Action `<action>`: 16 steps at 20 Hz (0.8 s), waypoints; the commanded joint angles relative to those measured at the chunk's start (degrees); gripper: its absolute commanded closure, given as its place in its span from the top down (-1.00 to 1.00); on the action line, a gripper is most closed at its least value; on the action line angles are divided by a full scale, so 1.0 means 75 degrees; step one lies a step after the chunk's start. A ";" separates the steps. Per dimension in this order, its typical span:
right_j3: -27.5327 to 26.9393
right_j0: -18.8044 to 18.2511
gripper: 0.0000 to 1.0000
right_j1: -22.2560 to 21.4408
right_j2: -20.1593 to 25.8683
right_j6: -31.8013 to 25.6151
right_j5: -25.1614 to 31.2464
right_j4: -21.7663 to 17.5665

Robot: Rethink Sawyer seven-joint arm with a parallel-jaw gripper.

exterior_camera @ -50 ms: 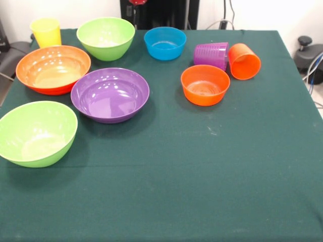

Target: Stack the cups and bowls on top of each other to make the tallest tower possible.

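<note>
The front view shows no gripper. On the green cloth, a yellow cup (46, 32) stands upright at the far left. A ribbed purple cup (211, 54) and an orange cup (244, 61) lie on their sides, touching, at the far right. The bowls all stand upright and apart. Along the left are a large orange bowl (53, 69), a purple bowl (110, 94), one lime green bowl (105, 38) at the back and another lime green bowl (36, 132) nearest the front. A small blue bowl (165, 43) and a small orange bowl (205, 84) sit further right.
The table (202, 176) is covered by a dark green cloth reaching the front and right edges. A dark object with cables (309, 53) stands off the table at the right. A black chair or stand (10, 55) is at the far left.
</note>
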 commanded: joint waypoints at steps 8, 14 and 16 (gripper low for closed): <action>-0.0128 -0.0009 1.00 0.0771 0.0632 0.2000 0.0173 0.0098; -0.0167 -0.0057 1.00 0.0945 0.0513 0.2002 0.0062 0.0166; -0.0185 -0.0086 1.00 0.1013 0.0467 0.2003 0.0024 0.0176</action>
